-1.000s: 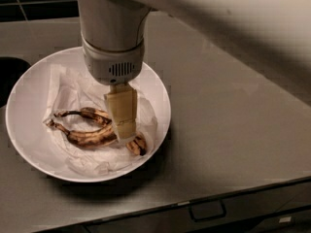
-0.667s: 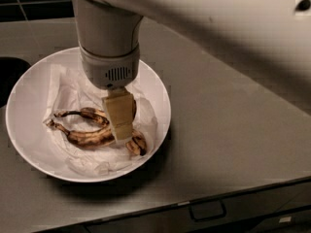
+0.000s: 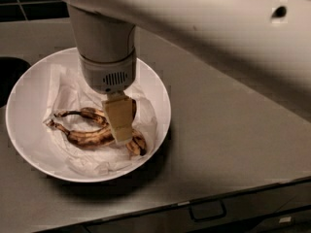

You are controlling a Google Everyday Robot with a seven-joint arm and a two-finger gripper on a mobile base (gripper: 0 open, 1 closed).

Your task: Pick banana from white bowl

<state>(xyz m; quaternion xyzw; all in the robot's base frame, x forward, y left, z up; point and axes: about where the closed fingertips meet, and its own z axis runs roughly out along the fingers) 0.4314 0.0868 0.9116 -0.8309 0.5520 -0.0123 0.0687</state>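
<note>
The long, curved, yellow-brown banana (image 3: pixel 90 139) with dark streaks lay on crumpled white paper (image 3: pixel 63 89) in the wide, shallow white bowl (image 3: pixel 24 130), beside a shorter dark-spotted banana (image 3: pixel 92 114). The tan gripper (image 3: pixel 121 135) stood down over both fruits near the bowl's centre; its grip state could not be determined. The bowl rested on a grey counter (image 3: pixel 228 130), close to the front edge, above a drawer handle (image 3: pixel 207 211). Open counter lay to the right.
</note>
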